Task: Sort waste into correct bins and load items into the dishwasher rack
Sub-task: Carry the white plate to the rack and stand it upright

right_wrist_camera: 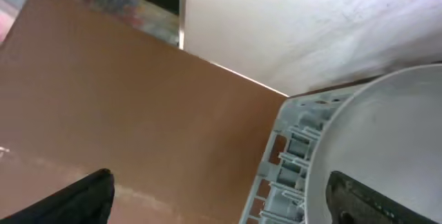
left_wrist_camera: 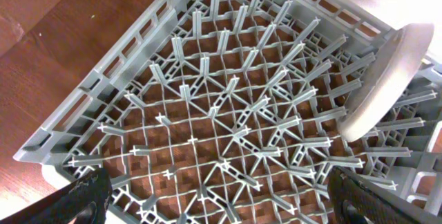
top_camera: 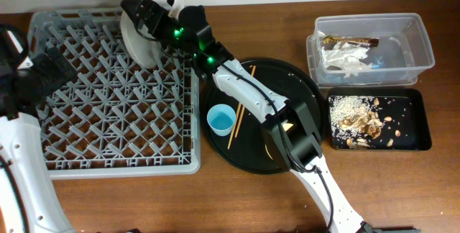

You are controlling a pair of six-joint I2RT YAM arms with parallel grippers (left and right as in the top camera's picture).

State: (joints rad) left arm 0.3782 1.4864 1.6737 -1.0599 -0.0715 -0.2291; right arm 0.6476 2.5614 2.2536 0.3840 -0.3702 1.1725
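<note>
yellow bowl (top_camera: 288, 126): mostly under right arm (top_camera: 248, 89) | plate (right_wrist_camera: 394, 127): cut off right

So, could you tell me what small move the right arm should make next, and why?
Probably lift the right gripper straight up, clear of the plate. The plate already stands on edge among the pegs at the far corner of the rack, and the gripper looks spread wide rather than clamped on it. The blue cup on the round tray is not yet loaded.

One plate (top_camera: 136, 47), one cup (top_camera: 220, 119), one rack (top_camera: 115, 165)
</note>
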